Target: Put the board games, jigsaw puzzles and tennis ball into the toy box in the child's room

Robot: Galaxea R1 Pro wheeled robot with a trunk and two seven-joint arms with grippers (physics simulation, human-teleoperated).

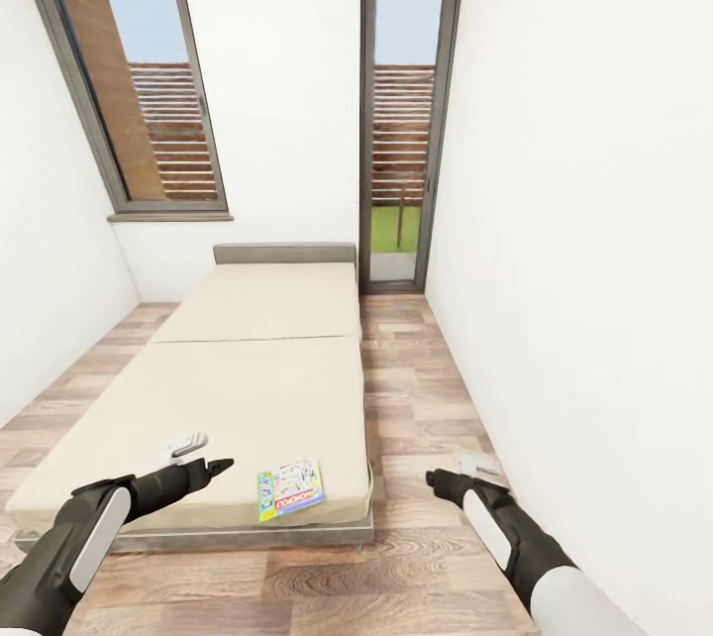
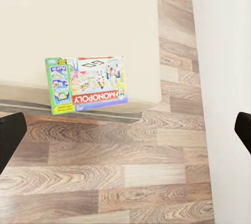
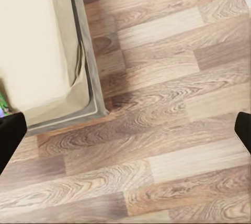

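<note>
The room is small, with white walls and a wood plank floor point(image 1: 416, 398) in brown and grey. A big window point(image 1: 139, 71) sits at the left of the far wall, and a tall glass door point(image 1: 401, 111) stands further right. Through them you can see blue sky, wooden slats and green grass.

The bed point(image 1: 248, 359) is wide, flat and cream, with a seam across it and a grey headboard at the far end. One board game point(image 1: 291, 488) lies flat on the near corner of the bed, close to the edge. It is a thin box, pale with a red banner and a green strip on one side.

The left wrist view shows the box up close, and you can read MONOPOLY on it. The right wrist view shows the bed's corner, its soft cream cover, its grey base and lots of bare floor.

The left gripper point(image 1: 203, 453) hangs over the bed, near the box but not touching it. The right gripper point(image 1: 458, 473) hangs over the floor beside the bed. Both have their fingers spread wide and hold nothing.
</note>
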